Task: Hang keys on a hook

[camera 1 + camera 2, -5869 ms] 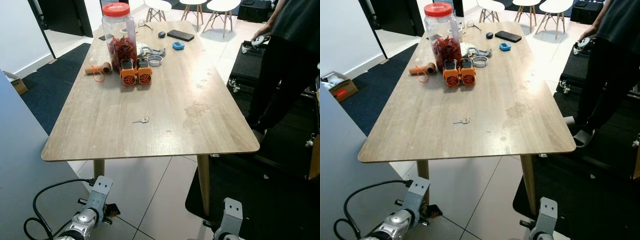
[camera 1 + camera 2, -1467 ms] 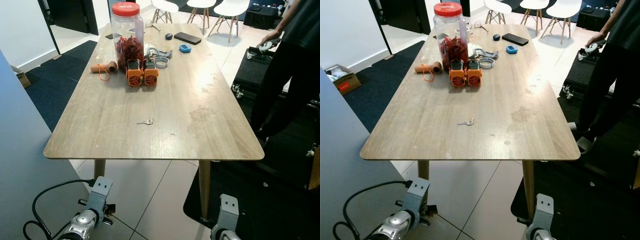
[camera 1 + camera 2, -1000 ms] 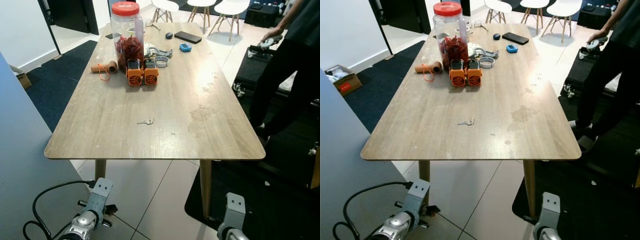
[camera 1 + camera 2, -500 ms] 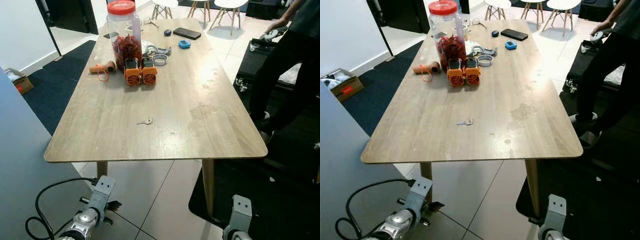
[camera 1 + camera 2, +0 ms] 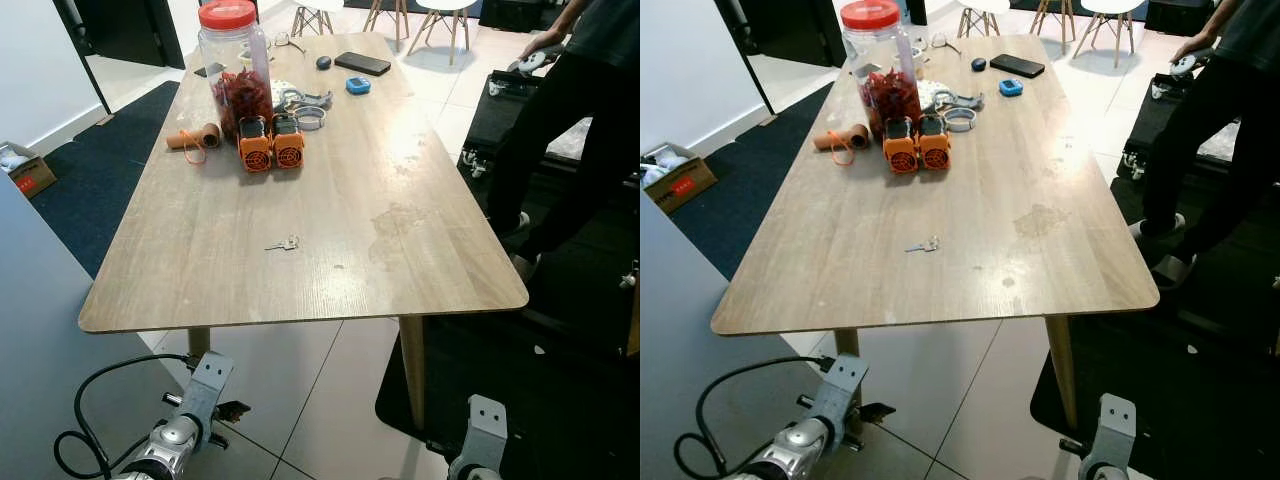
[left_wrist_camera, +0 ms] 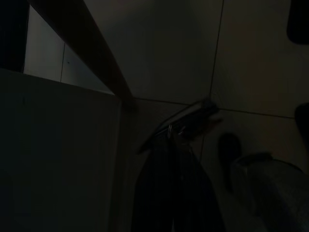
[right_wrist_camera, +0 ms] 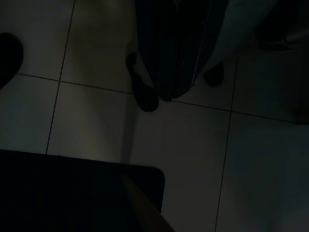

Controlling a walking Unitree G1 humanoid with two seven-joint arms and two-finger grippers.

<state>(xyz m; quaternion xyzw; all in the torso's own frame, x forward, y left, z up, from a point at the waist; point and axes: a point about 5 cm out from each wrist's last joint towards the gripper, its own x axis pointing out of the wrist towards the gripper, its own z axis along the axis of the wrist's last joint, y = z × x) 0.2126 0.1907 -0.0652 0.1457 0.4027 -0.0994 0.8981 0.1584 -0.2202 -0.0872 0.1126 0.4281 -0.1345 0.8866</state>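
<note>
A: What's on the left?
B: The left gripper [image 5: 228, 409] hangs low by the near table leg; whether its fingers are apart, I can't tell.
A: And the small silver keys [image 5: 284, 243]?
B: Flat on the long light wooden table [image 5: 420, 190], near-centre, well apart from both grippers.
A: Right side?
B: The right gripper [image 7: 169, 94] hangs over floor tiles, fingers pressed together, empty.
</note>
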